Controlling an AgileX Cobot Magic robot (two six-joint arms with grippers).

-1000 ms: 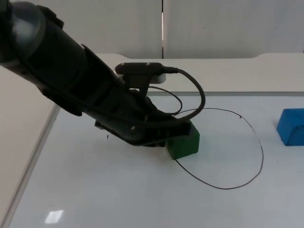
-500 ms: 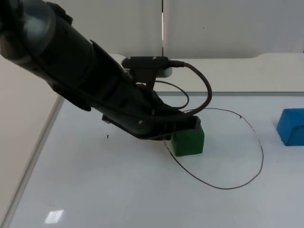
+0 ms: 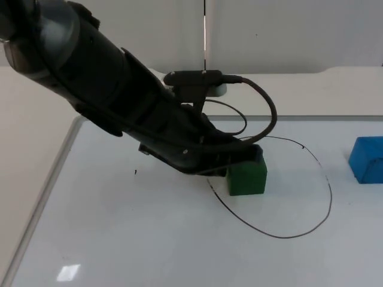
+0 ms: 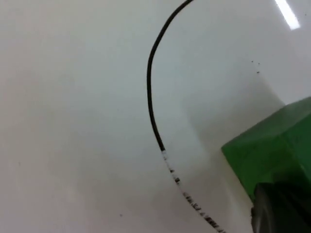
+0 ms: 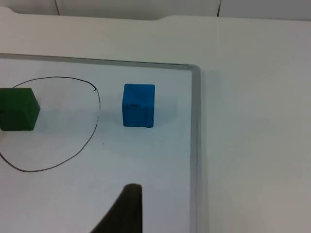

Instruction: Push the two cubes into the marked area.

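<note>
A green cube (image 3: 247, 177) stands just inside the left edge of a hand-drawn black outline (image 3: 330, 197) on the white board. My left gripper (image 3: 244, 157) is low over the board and pressed against the cube's far left side. In the left wrist view a black fingertip (image 4: 279, 211) touches the green cube (image 4: 272, 145) beside the outline (image 4: 149, 92). A blue cube (image 3: 366, 158) sits outside the outline, to its right. The right wrist view takes in the blue cube (image 5: 139, 105), the green cube (image 5: 18, 109) and the outline (image 5: 95, 127); my right gripper (image 5: 124, 211) waits well back from them.
The board has a raised grey frame along its left side (image 3: 48, 185) and its right side (image 5: 194, 145). The blue cube stands close to the right frame. Bare board lies in front of the outline.
My left arm has slid to the right and carried the green cube with it, from the outline's left line to just inside it. The blue cube has not moved.
</note>
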